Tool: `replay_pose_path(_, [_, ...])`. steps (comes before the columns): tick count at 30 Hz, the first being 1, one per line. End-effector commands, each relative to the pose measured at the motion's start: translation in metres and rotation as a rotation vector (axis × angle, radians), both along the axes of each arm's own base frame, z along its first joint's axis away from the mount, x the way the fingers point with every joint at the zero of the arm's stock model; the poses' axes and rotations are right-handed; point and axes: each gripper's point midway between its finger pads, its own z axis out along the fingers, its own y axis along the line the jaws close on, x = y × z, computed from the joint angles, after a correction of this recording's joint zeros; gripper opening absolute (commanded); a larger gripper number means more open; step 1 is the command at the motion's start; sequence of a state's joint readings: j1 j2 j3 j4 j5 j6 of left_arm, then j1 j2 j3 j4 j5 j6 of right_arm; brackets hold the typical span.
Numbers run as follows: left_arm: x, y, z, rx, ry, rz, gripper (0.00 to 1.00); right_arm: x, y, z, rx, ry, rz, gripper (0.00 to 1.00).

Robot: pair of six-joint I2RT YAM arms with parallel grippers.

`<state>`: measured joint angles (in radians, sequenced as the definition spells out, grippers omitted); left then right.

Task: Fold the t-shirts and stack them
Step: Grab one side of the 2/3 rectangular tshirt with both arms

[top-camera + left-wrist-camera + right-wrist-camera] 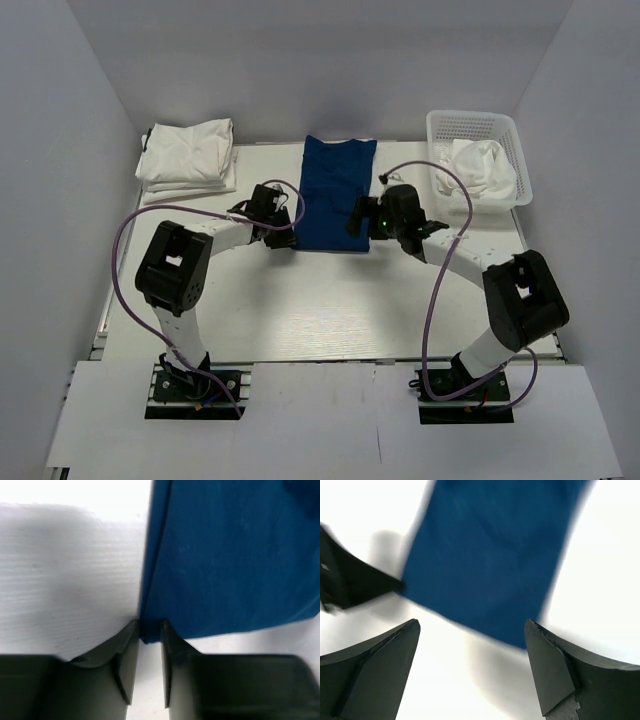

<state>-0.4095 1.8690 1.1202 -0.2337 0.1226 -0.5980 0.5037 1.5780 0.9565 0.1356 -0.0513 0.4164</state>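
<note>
1. Location. The blue t-shirt (338, 188) lies flat on the table (330, 310) as a long narrow rectangle, centre-far. It runs near to far between my two arms. The folded white t-shirts (188, 155) sit stacked at the far left, well apart from it. One crumpled white t-shirt (482, 165) is in the basket (470, 122) at the far right.

2. Pincer state. My left pincer (149, 630) is closing on the near-left corner of the blue t-shirt, with only the tip of the cloth between the fingers. My right pincer (472, 625) is released, with its fingers spread wide. It hovers over the near-right corner and grips nothing. Its view is blurred.

3. Handling. I judge the cloth light, soft and limp. It has no stiffness to carry a push, so it must be lifted and laid. The layers may slide apart if I pinch only the top one.

4. Grip points. Take both near corners, catching all layers at the edge. Raise them evenly, since uneven height is likely to skew the fold. The left bite will be shallow and could slip.
</note>
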Motion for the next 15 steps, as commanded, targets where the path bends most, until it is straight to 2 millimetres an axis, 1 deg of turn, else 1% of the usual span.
replay_pose_path(1, [-0.028,-0.001,-0.019,-0.002,0.064,-0.059,0.33,-0.027,-0.019,-0.029,-0.001,0.151,-0.093,0.90])
replay_pose_path(2, [-0.031,-0.001,-0.020,-0.012,0.054,-0.052,0.30,-0.036,-0.024,-0.043,-0.019,0.181,-0.101,0.90])
replay_pose_path(3, [-0.027,-0.002,-0.018,-0.018,0.040,-0.052,0.30,-0.037,-0.025,-0.043,-0.015,0.180,-0.107,0.90])
replay_pose_path(5, [-0.031,-0.005,-0.019,-0.034,0.049,-0.065,0.30,-0.047,-0.028,-0.059,-0.022,0.215,-0.107,0.89])
replay_pose_path(7, [-0.028,-0.008,-0.019,-0.045,0.043,-0.071,0.30,-0.049,-0.027,-0.069,-0.031,0.236,-0.100,0.86])
replay_pose_path(8, [-0.028,-0.012,-0.020,-0.062,0.054,-0.085,0.26,-0.047,-0.028,-0.074,-0.046,0.242,-0.094,0.86])
replay_pose_path(9, [-0.029,-0.012,-0.024,-0.057,0.065,-0.084,0.23,-0.045,-0.027,-0.074,-0.045,0.243,-0.091,0.86])
replay_pose_path(10, [-0.029,-0.012,-0.024,-0.057,0.065,-0.084,0.19,-0.046,-0.026,-0.083,-0.057,0.264,-0.089,0.85])
replay_pose_path(11, [-0.029,-0.012,-0.024,-0.057,0.065,-0.084,0.14,-0.046,-0.025,-0.085,-0.059,0.268,-0.088,0.82])
replay_pose_path(12, [-0.031,-0.011,-0.027,-0.057,0.067,-0.084,0.00,-0.043,-0.023,-0.084,-0.056,0.265,-0.081,0.81])
replay_pose_path(13, [-0.034,-0.010,-0.030,-0.053,0.075,-0.084,0.00,-0.043,-0.022,-0.085,-0.054,0.266,-0.076,0.77])
replay_pose_path(14, [-0.034,-0.010,-0.030,-0.053,0.075,-0.084,0.00,-0.043,-0.021,-0.092,-0.061,0.283,-0.073,0.65])
replay_pose_path(15, [-0.037,-0.008,-0.032,-0.050,0.084,-0.083,0.00,-0.043,-0.020,-0.093,-0.058,0.284,-0.067,0.59])
